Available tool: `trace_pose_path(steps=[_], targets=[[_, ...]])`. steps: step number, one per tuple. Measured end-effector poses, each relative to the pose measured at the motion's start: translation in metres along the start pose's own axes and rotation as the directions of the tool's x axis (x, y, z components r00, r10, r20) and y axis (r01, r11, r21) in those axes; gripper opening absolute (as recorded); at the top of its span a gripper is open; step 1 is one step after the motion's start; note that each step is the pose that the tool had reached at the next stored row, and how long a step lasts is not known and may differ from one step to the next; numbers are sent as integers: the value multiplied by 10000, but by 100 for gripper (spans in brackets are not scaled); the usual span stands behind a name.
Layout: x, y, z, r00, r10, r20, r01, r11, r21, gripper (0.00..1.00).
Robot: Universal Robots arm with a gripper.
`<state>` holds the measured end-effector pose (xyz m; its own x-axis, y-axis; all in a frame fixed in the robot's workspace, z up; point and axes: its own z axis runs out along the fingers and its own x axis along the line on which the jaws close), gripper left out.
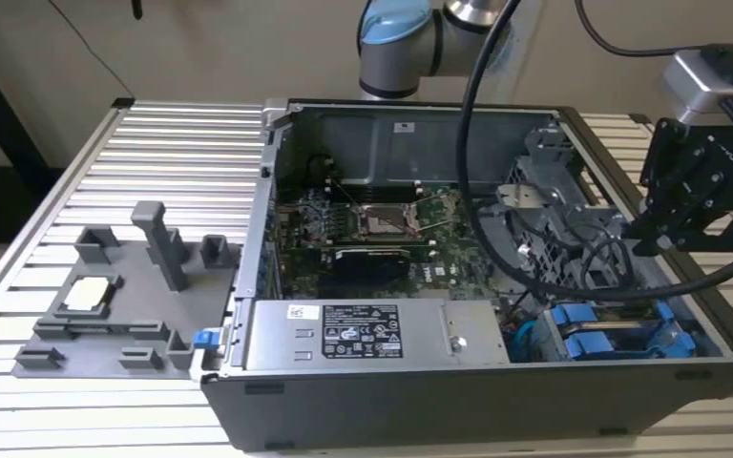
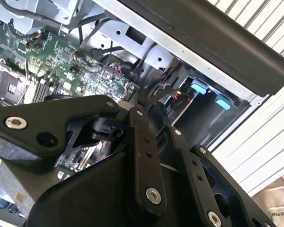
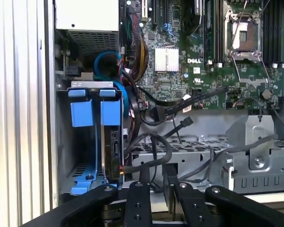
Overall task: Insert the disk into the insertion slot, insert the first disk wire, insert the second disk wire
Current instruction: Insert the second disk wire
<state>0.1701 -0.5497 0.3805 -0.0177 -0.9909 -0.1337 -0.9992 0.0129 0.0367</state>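
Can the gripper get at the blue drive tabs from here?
Probably yes. The case lies open, the gripper hangs above it, and the blue tabs face it uncovered. Black cables loop close beside them and might snag.

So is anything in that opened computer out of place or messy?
Nothing looks spilled or broken. What stands out is the loose black wires sprawling over the perforated grey cage, with one plug end hanging free, apparently unconnected, near the blue drive carriers.
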Motion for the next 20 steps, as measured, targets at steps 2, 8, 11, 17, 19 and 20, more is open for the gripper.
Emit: trace_pose_path(steps=[2, 8, 11, 17, 19, 20], targets=[[1, 46, 2, 10000, -1, 1, 1, 10000, 0, 27], [4, 229, 11, 10000, -2, 2, 2, 10000, 11, 27], [4, 322, 15, 10000, -3, 1, 3, 10000, 22, 27], [-15, 444, 26, 9999, -103, -3, 103, 9999, 29, 27], [-14, 444, 27, 9990, -450, -17, 450, 9990, -18, 27], [-15, 444, 29, 9980, -629, -20, 629, 9980, -41, 27]])
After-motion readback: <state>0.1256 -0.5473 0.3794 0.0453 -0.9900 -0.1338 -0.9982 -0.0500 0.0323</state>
